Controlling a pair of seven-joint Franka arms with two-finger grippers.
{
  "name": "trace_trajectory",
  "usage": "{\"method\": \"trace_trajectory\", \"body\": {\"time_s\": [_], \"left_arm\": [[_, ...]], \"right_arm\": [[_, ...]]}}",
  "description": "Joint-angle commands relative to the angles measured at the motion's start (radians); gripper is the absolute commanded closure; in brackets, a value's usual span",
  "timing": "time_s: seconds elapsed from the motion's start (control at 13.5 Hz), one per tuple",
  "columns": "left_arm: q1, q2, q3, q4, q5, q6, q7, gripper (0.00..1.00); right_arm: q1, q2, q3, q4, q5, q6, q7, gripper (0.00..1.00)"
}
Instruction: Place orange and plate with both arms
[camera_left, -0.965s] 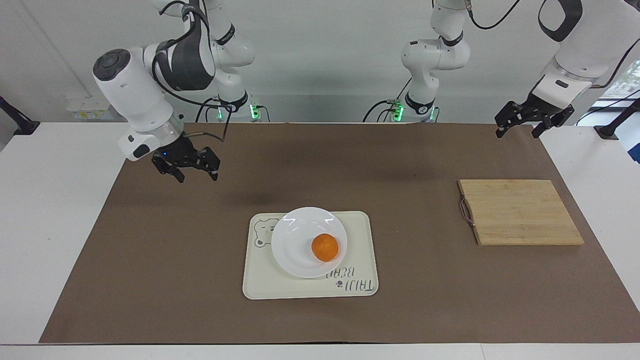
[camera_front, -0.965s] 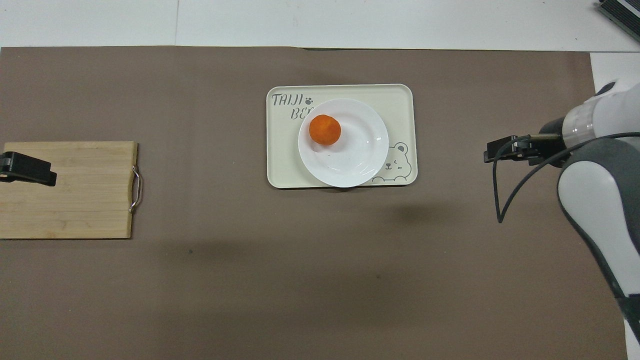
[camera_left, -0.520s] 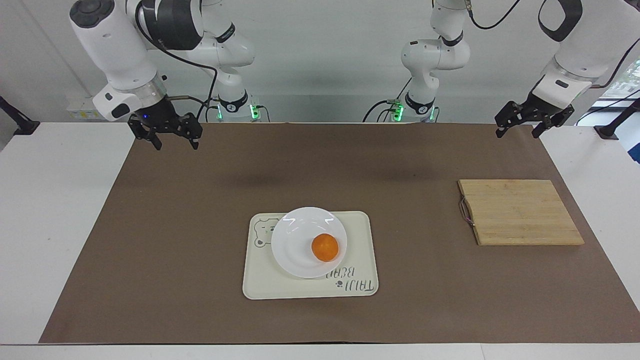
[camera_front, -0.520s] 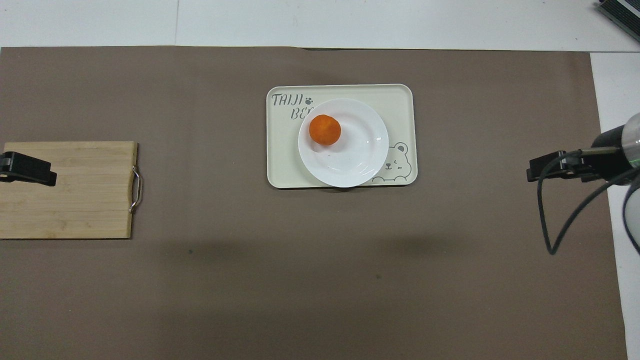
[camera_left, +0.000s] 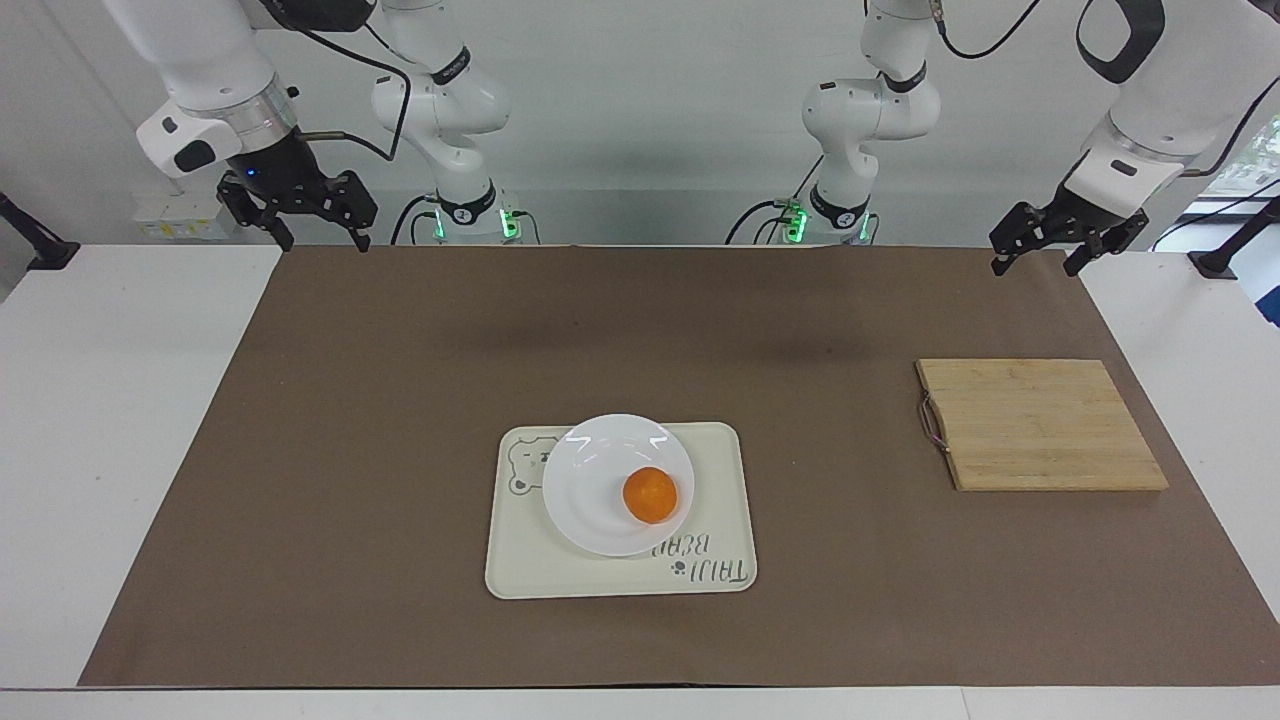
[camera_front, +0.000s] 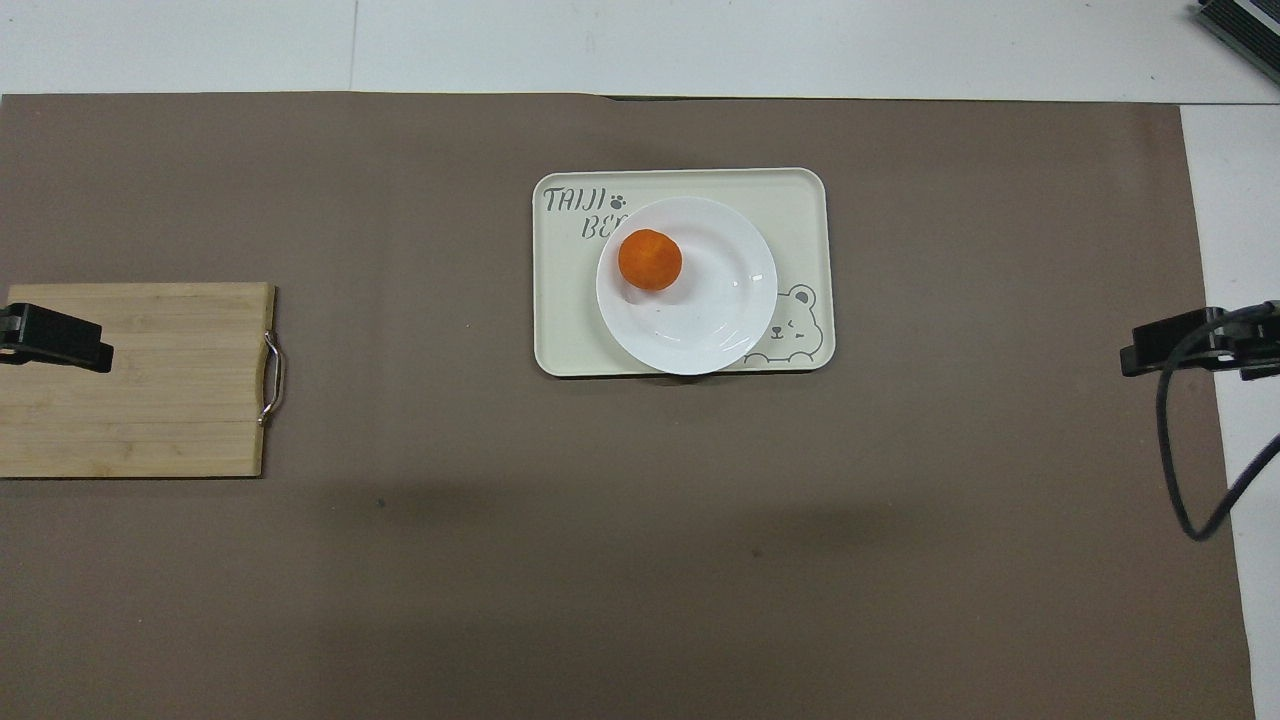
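On the plate (camera_left: 600, 480) upright (round) sits the orange (camera_left: 650, 495); both arms' jaws empty, spread.

Lighting bright, even, diffuse from overhead. Soft blurred shadows on brown mat (camera_left: 400, 400). Small glare streaks on white plate (camera_left: 600, 470). Both views sharp; no visible edge distortion.

The right tool (camera_left: 315, 240) rises and pulls back from over the brown mat (camera_left: 400, 400) to that mat's side edge at the right arm's end of the desk, jaws open, empty.
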Motion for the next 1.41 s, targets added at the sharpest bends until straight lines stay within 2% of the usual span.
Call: {"method": "trace_trajectory", "body": {"time_s": [0.0,0.3,0.67,0.82,1.34], "left_arm": [[-0.001,-0.01,0.0,0.001,0.015,-0.004,-0.01,0.0],[-0.001,-0.011,0.0,0.001,0.015,-0.004,-0.01,0.0],[-0.001,-0.011,0.0,0.001,0.015,-0.006,-0.01,0.0],[-0.001,-0.011,0.0,0.001,0.015,-0.006,-0.01,0.0],[-0.001,-0.01,0.0,0.001,0.015,-0.006,-0.01,0.0]], "right_arm": [[0.001,-0.03,0.006,-0.039,-0.026,0.002,-0.019,0.0],[0.009,-0.024,0.012,-0.024,-0.058,0.01,-0.097,0.0],[0.008,-0.023,0.014,-0.019,-0.043,0.008,-0.072,0.0],[0.005,-0.018,0.014,0.011,-0.052,-0.001,-0.066,0.0],[0.004,-0.024,0.011,0.002,-0.057,0.002,-0.071,0.0]]}}
